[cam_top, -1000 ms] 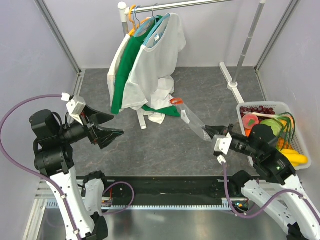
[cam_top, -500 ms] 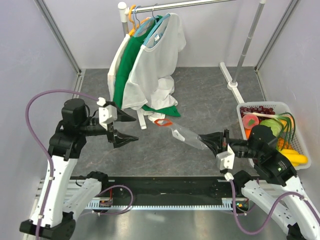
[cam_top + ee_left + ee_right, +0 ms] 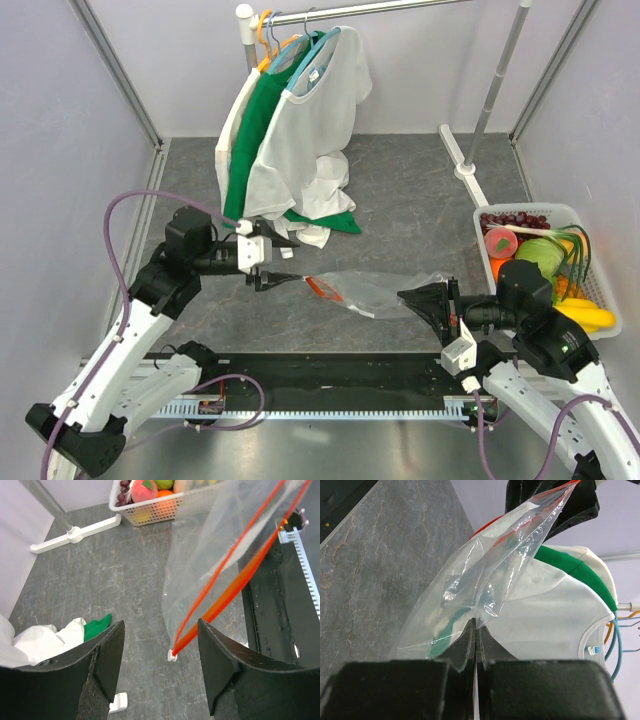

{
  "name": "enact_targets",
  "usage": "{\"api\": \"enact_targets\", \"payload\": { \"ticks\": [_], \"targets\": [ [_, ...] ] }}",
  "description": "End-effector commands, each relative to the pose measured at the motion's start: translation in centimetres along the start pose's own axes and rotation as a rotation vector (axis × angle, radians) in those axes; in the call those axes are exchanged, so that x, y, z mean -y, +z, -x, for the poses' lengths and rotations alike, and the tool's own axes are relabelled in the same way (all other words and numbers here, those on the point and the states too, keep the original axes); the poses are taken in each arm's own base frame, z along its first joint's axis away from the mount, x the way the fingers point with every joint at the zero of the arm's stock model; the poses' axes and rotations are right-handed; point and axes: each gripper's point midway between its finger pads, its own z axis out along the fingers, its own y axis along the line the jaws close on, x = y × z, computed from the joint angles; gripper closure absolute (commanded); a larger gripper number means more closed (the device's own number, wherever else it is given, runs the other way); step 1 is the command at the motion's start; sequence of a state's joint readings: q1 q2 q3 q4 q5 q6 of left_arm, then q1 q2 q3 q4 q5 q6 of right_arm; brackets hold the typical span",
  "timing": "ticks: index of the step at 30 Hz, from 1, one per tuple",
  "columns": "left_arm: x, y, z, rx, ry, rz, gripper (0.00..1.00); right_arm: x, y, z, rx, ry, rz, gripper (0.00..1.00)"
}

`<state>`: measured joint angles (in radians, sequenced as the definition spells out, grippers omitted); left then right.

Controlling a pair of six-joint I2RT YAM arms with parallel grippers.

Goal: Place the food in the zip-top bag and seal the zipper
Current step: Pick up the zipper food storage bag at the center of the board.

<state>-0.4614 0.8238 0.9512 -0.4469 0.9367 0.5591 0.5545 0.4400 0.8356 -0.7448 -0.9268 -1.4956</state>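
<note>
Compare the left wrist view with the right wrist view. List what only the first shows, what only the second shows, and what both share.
Only the left wrist view shows the white basket of food, the white slider and the black rail. Only the right wrist view shows the right gripper shut on the zip-top bag, and the hangers. Both show the bag, its red-orange zipper, the grey table, and white and green clothing.

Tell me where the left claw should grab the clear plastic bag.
Likely the red-orange zipper strip beside its white slider, approached end-on. The right claw pinches the clear plastic bag opposite, so that corner points into the open left claw.
</note>
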Motion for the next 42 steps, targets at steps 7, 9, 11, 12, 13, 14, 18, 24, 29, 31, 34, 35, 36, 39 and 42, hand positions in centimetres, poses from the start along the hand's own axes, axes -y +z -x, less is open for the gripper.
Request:
{"api": "enact_targets", "payload": {
  "ticks": [7,9,11,12,13,14,18,24,29,31,34,35,36,39,42],
  "targets": [
    [2.4,1.9,-3.0,-0.046,0.106,-0.034,0.36,-0.2,0.4,1.5,0.086,-0.042,0.008,1.0],
    [2.5,2.4,-3.0,-0.048,0.115,-0.038,0.38,-0.5,0.3,1.5,0.09,-0.04,0.016,1.0],
    [2.5,2.8,-3.1,-0.05,0.116,-0.04,0.39,-0.5,0.3,1.6,0.093,-0.05,0.021,1.0],
    [2.5,3.0,-3.3,-0.054,0.111,-0.038,0.4,-0.6,0.4,1.6,0.094,-0.053,0.024,1.0],
    [2.5,3.1,-3.3,-0.057,0.107,-0.041,0.41,-0.5,0.3,1.7,0.095,-0.06,0.023,1.0],
    [2.6,3.3,-3.4,-0.057,0.104,-0.05,0.41,-0.6,0.3,1.7,0.096,-0.056,0.025,1.0],
    [2.7,3.9,-3.2,-0.058,0.092,-0.058,0.45,-0.4,0.4,1.8,0.104,-0.061,0.023,1.0],
    [4.0,4.8,-3.8,-0.066,0.011,-0.108,0.63,0.1,0.6,1.7,0.111,-0.069,-0.005,1.0],
    [5.6,3.2,-4.1,-0.151,-0.209,-0.104,0.98,3.0,0.4,-0.4,0.01,0.099,-0.135,0.69],
    [6.2,2.1,-3.7,-0.182,-0.299,-0.079,0.98,4.2,0.1,-1.9,-0.055,0.311,-0.22,0.41],
    [7.7,0.4,-4.6,-0.278,-0.464,-0.054,0.98,7.2,-1.3,-6.1,-0.224,0.602,-0.445,0.06],
    [7.8,0.0,-4.8,-0.306,-0.562,-0.002,0.98,7.2,-1.1,-7.7,-0.276,0.707,-0.47,0.03],
    [6.6,-0.4,-5.3,-0.338,-0.595,0.09,0.98,8.6,-2.2,-8.5,-0.336,0.758,-0.542,0.02],
    [5.4,-1.5,-3.4,-0.312,-0.67,0.155,0.98,9.6,-2.4,-9.6,-0.413,1.011,-0.592,0.02],
    [3.7,-3.3,-0.9,-0.352,-0.702,0.237,0.98,8.7,-2.2,-9.9,-0.487,1.178,-0.545,0.02]
  ]
}}
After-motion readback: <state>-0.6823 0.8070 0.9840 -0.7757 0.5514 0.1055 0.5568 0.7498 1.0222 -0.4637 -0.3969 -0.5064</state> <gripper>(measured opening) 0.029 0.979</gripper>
